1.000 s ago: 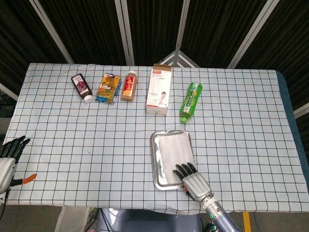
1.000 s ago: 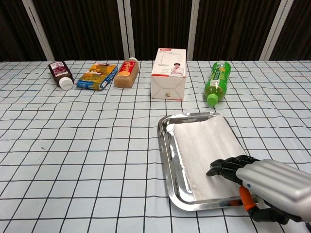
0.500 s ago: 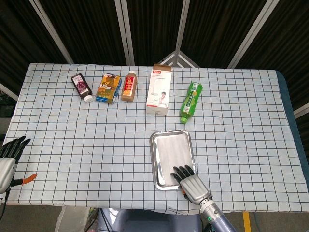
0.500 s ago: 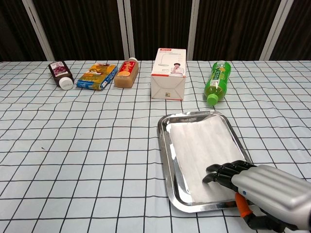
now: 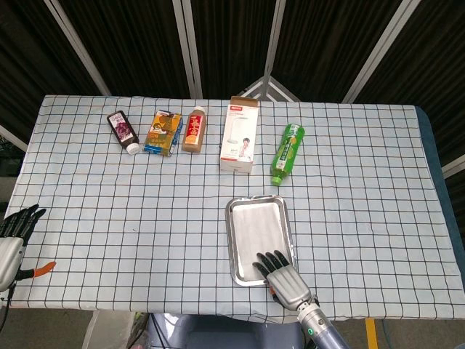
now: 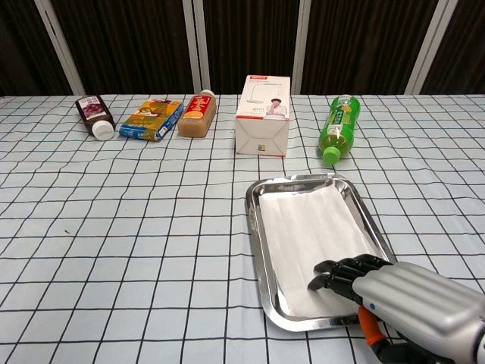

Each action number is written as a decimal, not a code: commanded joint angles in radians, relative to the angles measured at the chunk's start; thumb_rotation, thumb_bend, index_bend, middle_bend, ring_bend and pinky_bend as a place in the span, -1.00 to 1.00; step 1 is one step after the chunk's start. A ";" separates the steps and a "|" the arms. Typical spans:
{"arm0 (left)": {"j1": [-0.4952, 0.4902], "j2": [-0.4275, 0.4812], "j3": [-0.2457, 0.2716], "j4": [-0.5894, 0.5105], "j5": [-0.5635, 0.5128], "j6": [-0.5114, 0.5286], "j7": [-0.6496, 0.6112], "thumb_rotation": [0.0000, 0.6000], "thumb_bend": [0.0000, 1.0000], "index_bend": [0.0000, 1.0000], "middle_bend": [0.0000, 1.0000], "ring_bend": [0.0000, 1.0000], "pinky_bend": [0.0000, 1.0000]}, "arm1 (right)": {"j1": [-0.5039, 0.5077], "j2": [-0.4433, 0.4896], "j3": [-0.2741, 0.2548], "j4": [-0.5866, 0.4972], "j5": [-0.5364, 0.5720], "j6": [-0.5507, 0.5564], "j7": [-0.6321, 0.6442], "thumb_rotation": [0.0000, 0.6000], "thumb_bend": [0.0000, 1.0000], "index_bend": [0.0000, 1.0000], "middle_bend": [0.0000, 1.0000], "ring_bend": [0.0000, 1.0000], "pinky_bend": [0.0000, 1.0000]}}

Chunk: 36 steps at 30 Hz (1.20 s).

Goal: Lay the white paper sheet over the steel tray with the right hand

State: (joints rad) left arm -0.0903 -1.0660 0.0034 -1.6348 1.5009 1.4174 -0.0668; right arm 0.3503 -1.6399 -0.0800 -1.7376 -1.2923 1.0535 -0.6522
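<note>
The steel tray (image 5: pixel 233 240) (image 6: pixel 258 243) lies on the checked cloth near the table's front edge. A white paper sheet (image 5: pixel 258 231) (image 6: pixel 307 235) lies flat inside it and covers most of its floor. My right hand (image 5: pixel 282 276) (image 6: pixel 409 299) is at the tray's near right corner, fingers stretched forward with their tips (image 6: pixel 333 271) resting on the sheet's near edge. It grips nothing. My left hand (image 5: pixel 13 231) hangs off the table's left edge, fingers apart and empty, seen only in the head view.
Along the back stand or lie a dark bottle (image 6: pixel 94 115), a snack box (image 6: pixel 154 120), a brown drink bottle (image 6: pixel 198 114), a white carton (image 6: pixel 265 114) and a green bottle (image 6: pixel 338 127), the last just behind the tray.
The paper has slid left and toward me, settling squarely in the tray. My right hand has drawn back toward the front edge with it.
</note>
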 commanded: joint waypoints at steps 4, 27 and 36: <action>0.000 0.000 0.000 0.001 0.001 0.001 -0.002 1.00 -1.00 -1.00 -1.00 -1.00 -1.00 | -0.005 -0.005 0.010 0.000 -0.023 0.038 0.003 1.00 1.00 -0.81 -0.88 -1.00 -1.00; 0.003 -0.001 0.002 0.003 0.006 0.007 0.003 1.00 -1.00 -1.00 -1.00 -1.00 -1.00 | -0.108 0.292 0.070 -0.113 -0.244 0.386 0.159 1.00 0.18 -1.00 -1.00 -1.00 -1.00; 0.013 -0.013 0.001 0.004 0.004 0.027 0.054 1.00 -1.00 -1.00 -1.00 -1.00 -1.00 | -0.229 0.470 0.005 -0.027 -0.234 0.488 0.414 1.00 -0.08 -1.00 -1.00 -1.00 -1.00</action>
